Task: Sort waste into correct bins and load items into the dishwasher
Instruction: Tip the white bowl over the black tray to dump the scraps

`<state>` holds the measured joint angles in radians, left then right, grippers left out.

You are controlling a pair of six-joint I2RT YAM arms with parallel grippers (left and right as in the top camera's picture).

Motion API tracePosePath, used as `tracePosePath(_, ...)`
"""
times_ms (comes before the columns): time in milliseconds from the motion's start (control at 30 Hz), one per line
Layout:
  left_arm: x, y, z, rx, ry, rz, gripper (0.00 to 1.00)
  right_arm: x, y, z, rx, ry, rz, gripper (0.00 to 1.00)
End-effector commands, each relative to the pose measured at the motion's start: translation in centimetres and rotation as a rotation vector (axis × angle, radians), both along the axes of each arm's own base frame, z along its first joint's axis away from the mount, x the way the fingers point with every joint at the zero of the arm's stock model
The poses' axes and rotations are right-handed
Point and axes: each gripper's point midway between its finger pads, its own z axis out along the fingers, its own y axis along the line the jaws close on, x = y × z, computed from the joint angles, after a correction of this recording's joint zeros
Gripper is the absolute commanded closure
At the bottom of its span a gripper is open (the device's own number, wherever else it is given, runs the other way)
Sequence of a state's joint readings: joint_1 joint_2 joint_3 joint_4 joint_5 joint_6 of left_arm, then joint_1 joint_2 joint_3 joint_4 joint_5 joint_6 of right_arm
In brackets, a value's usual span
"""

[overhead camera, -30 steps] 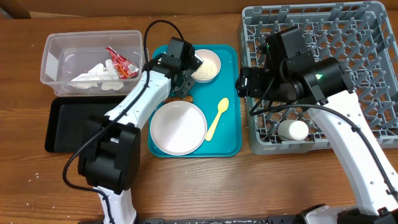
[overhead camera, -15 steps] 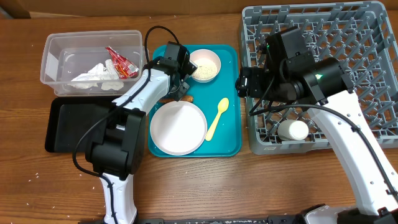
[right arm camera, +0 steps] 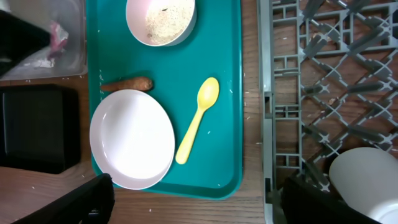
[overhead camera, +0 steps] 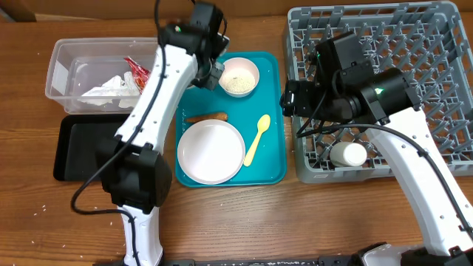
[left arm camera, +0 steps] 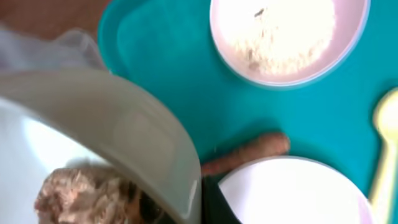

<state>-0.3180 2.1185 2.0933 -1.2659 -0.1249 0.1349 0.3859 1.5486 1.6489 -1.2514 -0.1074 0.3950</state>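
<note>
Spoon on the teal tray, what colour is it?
Pale yellow, plain all over. The spoon shows best in the right wrist view.

Table (overhead camera: 332, 222), left to right:
- Far left: tub (overhead camera: 55, 74), with the foil wrapper (overhead camera: 137, 70) and crumpled paper (overhead camera: 111, 87) in its right half.
- Near left: shallow tray (overhead camera: 81, 148), just in front of the tub.
- Centre: serving tray (overhead camera: 270, 159).
  - Far end: rice bowl (overhead camera: 255, 70), with rice (overhead camera: 238, 83) in it.
  - Near-left part: plate (overhead camera: 212, 151).
  - Between bowl and plate, just beyond the plate's far rim: food stick (overhead camera: 207, 117).
  - Right of the plate: spoon (overhead camera: 257, 139).
  - Up off the serving tray's far-left part, left of the rice bowl: second bowl (left arm camera: 143, 137), with a brown lump of food in it.
- Right: dish rack (overhead camera: 443, 44), with the cup (overhead camera: 347, 154) in its near-left part.
</note>
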Motion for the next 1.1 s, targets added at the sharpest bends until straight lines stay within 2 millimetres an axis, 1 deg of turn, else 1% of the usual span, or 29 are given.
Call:
tracePosePath(0, -0.4, 1.9, 6.3, -0.058, -0.06, 0.167, 0.96, -0.2, 0.0, -0.2, -0.006, 0.009, 0.002, 0.12)
tracePosePath(33, -0.9, 2.3, 7.0, -0.067, -0.049, 0.185, 0.96, -0.2, -0.1, -0.2, -0.007, 0.011, 0.002, 0.12)
tracePosePath(100, -3.4, 3.7, 8.9, -0.144, 0.034, 0.226, 0.96, -0.3, -0.1, -0.3, -0.009, 0.015, 0.002, 0.12)
tracePosePath(200, -4.6, 4.7, 9.9, -0.243, 0.066, 0.253, 0.96, -0.3, -0.1, -0.3, -0.009, 0.017, 0.002, 0.11)
tracePosePath(233, -5.0, 5.2, 10.3, -0.262, 0.068, 0.267, 0.96, -0.4, -0.2, -0.3, -0.012, 0.021, 0.003, 0.11)
tracePosePath(267, -6.0, 6.1, 11.0, -0.285, 0.067, 0.289, 0.96, -0.5, -0.2, -0.4, -0.014, 0.024, 0.006, 0.11)
tracePosePath(333, -7.4, 7.0, 11.8, -0.297, 0.064, 0.3, 0.96, -0.6, -0.3, -0.4, -0.018, 0.027, 0.006, 0.11)
tracePosePath(400, -9.6, 7.7, 12.5, -0.303, 0.055, 0.287, 0.95, -0.5, -0.4, -0.4, -0.024, 0.023, 0.002, 0.11)
tracePosePath(433, -10.6, 7.9, 12.7, -0.316, 0.042, 0.279, 0.95, -0.5, -0.4, -0.4, -0.026, 0.023, 0.001, 0.11)
tracePosePath(500, -11.8, 7.8, 12.7, -0.354, 0.024, 0.266, 0.96, -0.5, -0.4, -0.4, -0.026, 0.024, 0.001, 0.11)
tracePosePath(533, -13.1, 8.0, 12.2, -0.418, -0.004, 0.259, 0.95, -0.6, -0.4, -0.5, -0.026, 0.026, 0.001, 0.11)
tracePosePath(567, -13.5, 8.2, 11.9, -0.441, -0.016, 0.263, 0.96, -0.6, -0.4, -0.5, -0.027, 0.027, 0.001, 0.11)
tracePosePath(633, -14.6, 9.5, 10.5, -0.522, -0.054, 0.302, 0.96, -0.6, -0.5, -0.5, -0.028, 0.03, 0.001, 0.11)
tracePosePath(700, -15.1, 11.3, 8.8, -0.625, -0.092, 0.354, 0.96, -0.7, -0.5, -0.5, -0.029, 0.032, 0.001, 0.11)
tracePosePath(833, -14.8, 14.2, 6.5, -0.887, -0.162, 0.406, 0.96, -0.7, -0.5, -0.5, -0.028, 0.031, 0.001, 0.11)
tracePosePath(867, -14.6, 15.3, 5.7, -0.951, -0.183, 0.426, 0.96, -0.7, -0.5, -0.5, -0.029, 0.034, 0.001, 0.11)
tracePosePath(967, -14.1, 17.3, 3.5, -1.074, -0.222, 0.454, 0.96, -0.9, -0.5, -0.6, -0.032, 0.041, 0.001, 0.11)
tracePosePath(1000, -13.9, 17.6, 3.0, -1.114, -0.228, 0.454, 0.96, -0.9, -0.6, -0.6, -0.032, 0.042, 0.001, 0.11)
tracePosePath(1067, -13.2, 18.0, 2.2, -1.261, -0.243, 0.418, 0.96, -1.0, -0.6, -0.7, -0.033, 0.046, 0.001, 0.11)
